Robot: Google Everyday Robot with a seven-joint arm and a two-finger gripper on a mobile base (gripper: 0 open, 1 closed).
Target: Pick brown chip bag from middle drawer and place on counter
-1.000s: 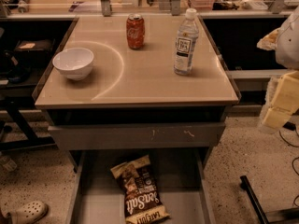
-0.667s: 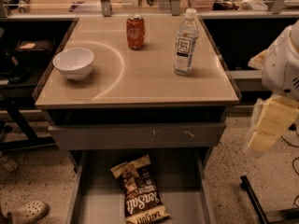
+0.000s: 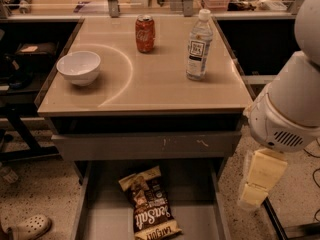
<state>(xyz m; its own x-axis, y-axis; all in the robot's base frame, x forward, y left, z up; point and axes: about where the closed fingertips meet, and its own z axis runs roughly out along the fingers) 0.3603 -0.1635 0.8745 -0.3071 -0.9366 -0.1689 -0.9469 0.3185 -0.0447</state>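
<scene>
The brown chip bag (image 3: 150, 209) lies flat on the floor of the open drawer (image 3: 197, 219), near its middle, with its cream end pointing to the back. The beige counter (image 3: 155, 86) is above it. My gripper (image 3: 259, 181) hangs below the white arm (image 3: 290, 109) at the right, outside the drawer's right wall and above floor level. It is apart from the bag.
On the counter stand a white bowl (image 3: 79, 67) at the left, a red soda can (image 3: 145, 33) at the back and a water bottle (image 3: 199, 46) at the right. A closed grey drawer front (image 3: 145, 145) with white scuffs sits under the counter. A shoe (image 3: 27, 227) lies on the floor at the left.
My arm has swung in from the right edge, leftward and lower, and the gripper now hangs beside the open drawer. The bag and counter objects have not moved.
</scene>
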